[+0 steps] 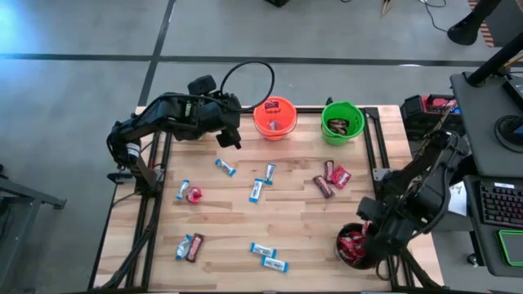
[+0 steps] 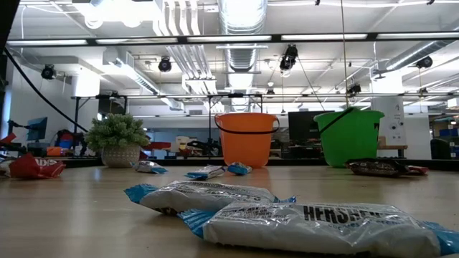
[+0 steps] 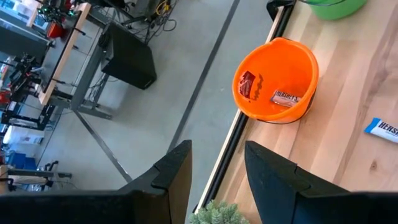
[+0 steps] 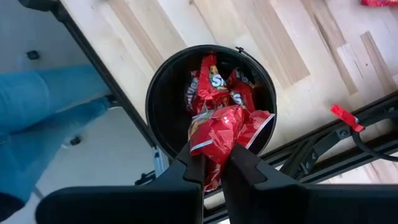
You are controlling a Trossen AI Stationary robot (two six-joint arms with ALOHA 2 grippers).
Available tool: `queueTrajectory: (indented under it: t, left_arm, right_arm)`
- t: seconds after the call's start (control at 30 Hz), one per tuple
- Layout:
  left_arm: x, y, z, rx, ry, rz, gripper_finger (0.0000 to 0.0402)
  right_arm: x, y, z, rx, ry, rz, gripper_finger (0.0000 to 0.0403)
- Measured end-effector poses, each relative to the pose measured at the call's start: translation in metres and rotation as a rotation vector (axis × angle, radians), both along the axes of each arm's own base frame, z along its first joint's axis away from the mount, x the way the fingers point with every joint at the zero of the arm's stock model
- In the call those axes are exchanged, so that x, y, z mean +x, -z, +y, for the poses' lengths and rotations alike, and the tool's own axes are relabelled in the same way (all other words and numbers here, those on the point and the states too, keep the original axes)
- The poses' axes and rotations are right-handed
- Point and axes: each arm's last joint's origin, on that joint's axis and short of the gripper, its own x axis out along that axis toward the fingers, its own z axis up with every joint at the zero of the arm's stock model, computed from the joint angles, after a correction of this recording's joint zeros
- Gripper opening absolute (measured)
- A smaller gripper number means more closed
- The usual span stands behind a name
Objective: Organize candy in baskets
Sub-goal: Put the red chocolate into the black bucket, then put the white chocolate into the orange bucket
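Note:
My right gripper [image 4: 214, 165] is shut on a red crinkly packet [image 4: 225, 132] and hovers over the black basket [image 4: 163, 99] at the table's near right corner [image 1: 353, 245]; more red packets lie inside. My left gripper [image 3: 217, 174] is open and empty, near the far edge just left of the orange basket [image 3: 277, 78], which holds a red packet and a bar. The green basket [image 1: 342, 122] holds brown bars. Blue-and-white bars [image 1: 257, 190], brown bars [image 1: 324, 186] and red packets [image 1: 341, 176] lie scattered flat on the table. My right gripper pinches the red packet by one crumpled end [image 4: 211, 155] between its two fingers, coming from above and pointing down. The rest of the packet sticks out past the fingertips, lifted clear over the black basket's opening.
A bushy potted plant [image 2: 119, 140] stands by the far left of the table, under my left gripper [image 3: 214, 214]. A person's jeans-clad legs [image 4: 43, 124] are beyond the table edge near the black basket. Two blue-and-white bars [image 2: 308, 222] lie close to the near edge.

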Motion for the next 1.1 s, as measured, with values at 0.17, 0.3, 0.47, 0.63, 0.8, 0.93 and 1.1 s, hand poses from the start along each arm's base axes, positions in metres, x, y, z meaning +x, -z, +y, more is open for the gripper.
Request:
queueTrajectory:
  t: [0.17,0.3,0.47,0.63,0.8,0.93,1.1]
  left_arm:
    - [0.000,0.000,0.000,0.000,0.000,0.000,0.0130]
    - [0.000,0.000,0.000,0.000,0.000,0.000,0.0130]
    - [0.001,0.001,-0.001,-0.046,0.030,-0.001,0.0130]
    - [0.001,0.001,-0.002,-0.064,0.044,-0.001,0.0130]
    - [0.001,0.001,-0.002,-0.064,0.043,-0.001,0.0130]
    - [0.001,0.001,-0.002,-0.064,0.043,-0.001,0.0130]
    - [0.001,0.001,-0.002,-0.065,0.043,-0.001,0.0130]
  right_arm:
    - [0.005,0.007,0.007,-0.022,-0.024,0.025,0.0020]
    - [0.006,0.008,0.009,-0.010,-0.042,0.042,0.0024]
    - [0.008,0.007,0.011,0.022,-0.030,0.020,0.0055]
    - [0.010,0.006,0.014,0.049,-0.030,-0.003,0.0096]
    - [0.011,0.006,0.014,0.046,-0.029,-0.011,0.0129]
    - [0.012,0.006,0.011,0.002,-0.017,-0.061,0.0143]
    - [0.021,0.005,0.003,-0.070,-0.012,-0.134,0.0150]
